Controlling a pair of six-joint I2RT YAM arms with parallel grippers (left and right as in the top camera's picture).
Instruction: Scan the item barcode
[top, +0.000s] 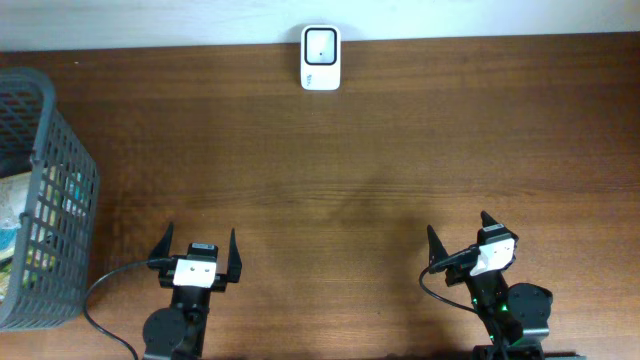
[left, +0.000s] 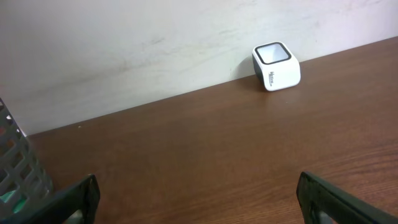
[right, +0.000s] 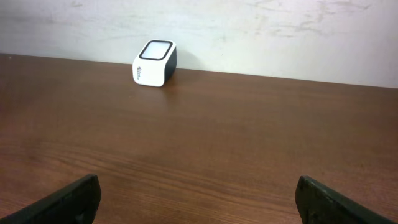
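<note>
And there was the table (top: 350, 170), dark wood, wide and quiet. Up at the far edge, tight against the pale wall (left: 124, 43), sat the scanner (top: 320, 58), a little white box with a black-framed window facing up. The overhead view put it roughly midway between the two arms. Over on the left stood the grey mesh basket (top: 75, 200), and that was where the goods were. Pale packets (top: 14, 215) with touches of yellow and teal showed through the wire, lying inside it, though what they were, or which way any barcode faced, could not be made out. Basket and scanner stood well apart.

Down at the near edge, both arms sat low. The left gripper (top: 201, 232) pointed toward the far wall, jaws spread wide with nothing between them. Its wrist camera showed the two dark fingers (left: 78, 196) at the bottom corners of the view, with bare wood between them, the basket's corner at the left and the scanner off to the upper right. A black cable (top: 95, 300) looped from that arm toward the basket side.

The right gripper (top: 458, 222) was just as wide apart and just as empty, turned slightly to the left. From its wrist the scanner lay ahead and to the left, against the wall. A small green light (top: 497, 308) glowed on the right arm's base. Neither gripper touched anything; both were well apart from basket and scanner.
</note>
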